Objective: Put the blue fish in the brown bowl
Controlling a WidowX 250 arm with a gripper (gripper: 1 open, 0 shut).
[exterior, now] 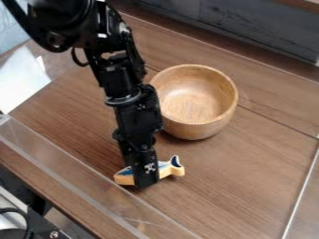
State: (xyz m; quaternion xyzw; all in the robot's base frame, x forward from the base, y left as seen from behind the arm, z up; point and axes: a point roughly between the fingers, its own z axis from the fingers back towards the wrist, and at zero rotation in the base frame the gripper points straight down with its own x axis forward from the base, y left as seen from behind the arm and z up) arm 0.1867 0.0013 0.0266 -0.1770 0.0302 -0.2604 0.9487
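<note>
The blue fish [162, 169] lies on the dark wooden table near its front edge, its tan rim and blue tail showing to the right of the fingers. My black gripper [145, 172] points steeply down onto it, shut on the fish's middle. The brown bowl [193, 100] stands upright and empty behind and to the right of the fish, apart from the gripper.
The arm [115, 75] slants up to the top left. A white sheet [18, 79] lies at the left edge. The table's front edge [75, 187] runs diagonally just below the fish. A dark wall panel [268, 23] stands at the back.
</note>
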